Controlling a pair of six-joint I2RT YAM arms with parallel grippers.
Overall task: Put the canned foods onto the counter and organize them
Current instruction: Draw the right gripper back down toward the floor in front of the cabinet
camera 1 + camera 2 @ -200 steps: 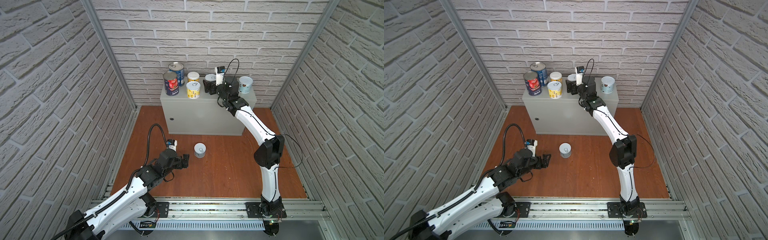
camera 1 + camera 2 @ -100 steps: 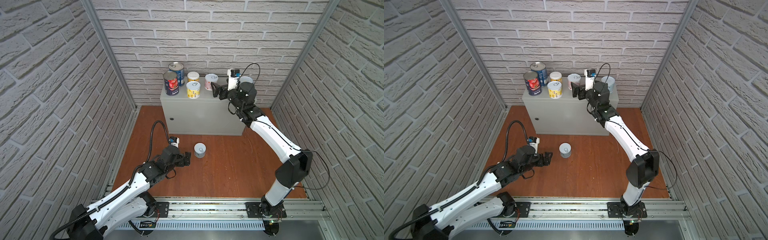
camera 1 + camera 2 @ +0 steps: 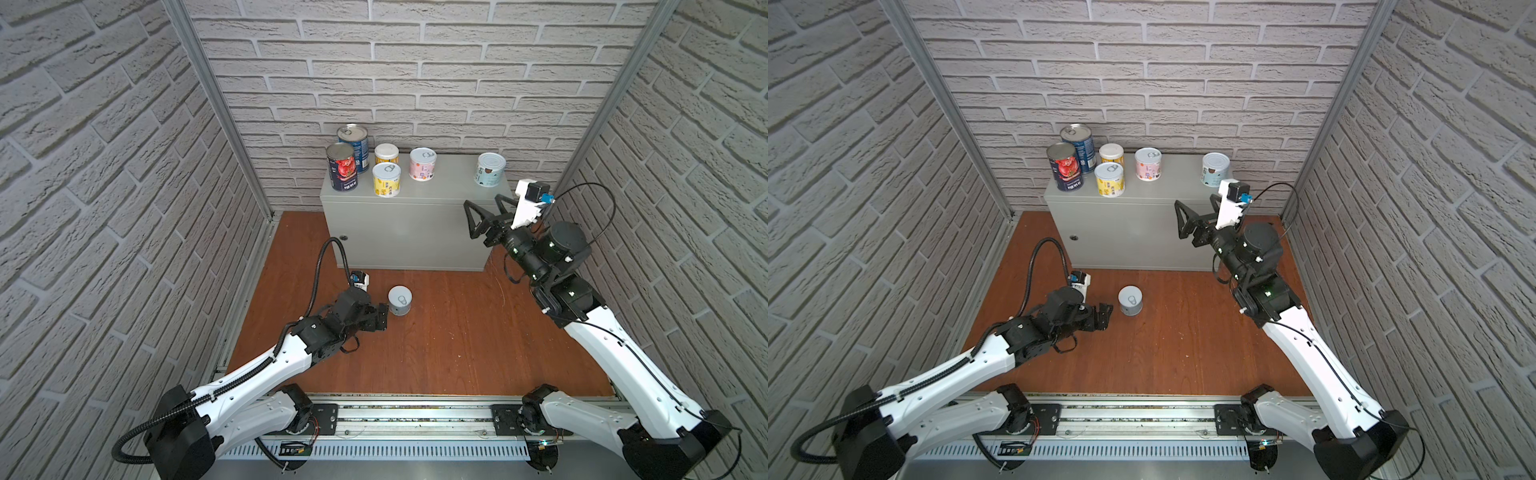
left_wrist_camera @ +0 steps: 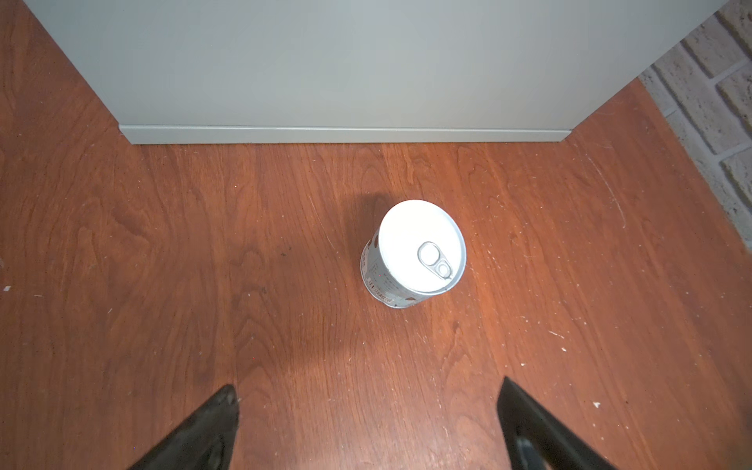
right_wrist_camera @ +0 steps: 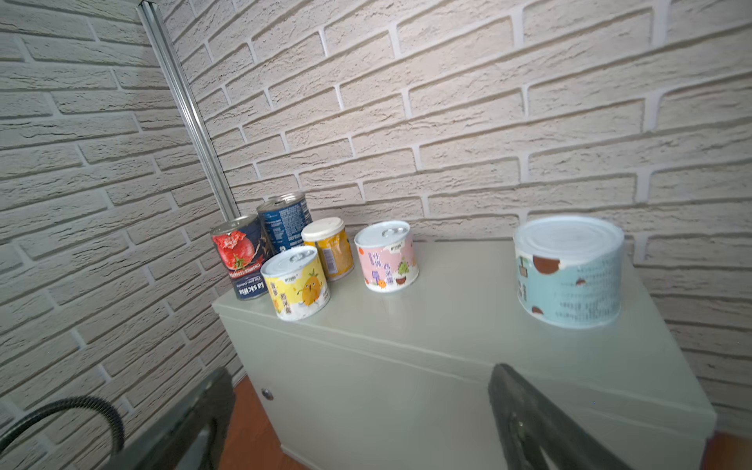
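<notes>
Fetching the last can (image 3: 400, 300) off the floor (image 3: 436, 332), we hold our left hand (image 3: 382, 318) spread just beside it (right hand (image 3: 482, 201) spread, empty) and must next straddle it, pinch, and lift it to the desk (image 3: 449, 183).

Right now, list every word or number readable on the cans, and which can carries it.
"CHOPPED TOMATO…" running up the side of the tomato can; its white characters below are unclear.
"西米露" on the pink can.
"西米露" on the front yellow can.
Blue-label can, rear yellow can, pale blue can on the counter, second pale blue can on the floor: print too small or blurred.
</notes>
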